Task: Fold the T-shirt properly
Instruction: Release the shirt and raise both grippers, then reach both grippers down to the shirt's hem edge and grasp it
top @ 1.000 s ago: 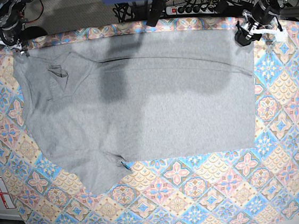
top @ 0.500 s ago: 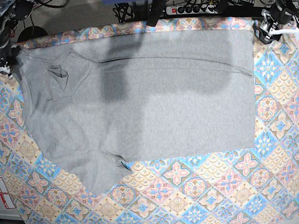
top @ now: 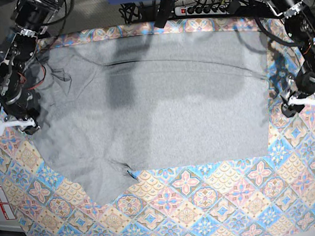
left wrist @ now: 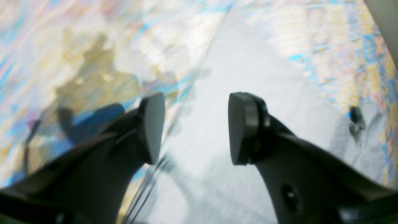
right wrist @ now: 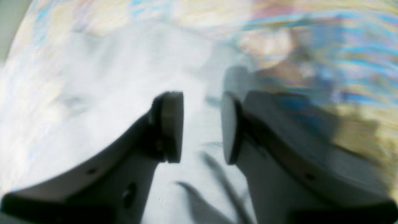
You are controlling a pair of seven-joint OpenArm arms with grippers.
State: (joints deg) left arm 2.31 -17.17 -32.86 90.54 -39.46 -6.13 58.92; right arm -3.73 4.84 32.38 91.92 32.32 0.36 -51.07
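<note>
both claws gape empty: left claw (left wrist: pixel 196 128), right claw (right wrist: pixel 202 127), over t-shirt (top: pixel 162 106) on tablecloth (top: pixel 211 202).

One T-shirt (top: pixel 162 106), grey, spread flat on one patterned tablecloth (top: pixel 222 201). Two grippers: the left gripper (top: pixel 301 102) just off the shirt's edge, the right gripper (top: pixel 12 123) over the opposite edge. One power strip (top: pixel 202 9) beyond the cloth
</note>
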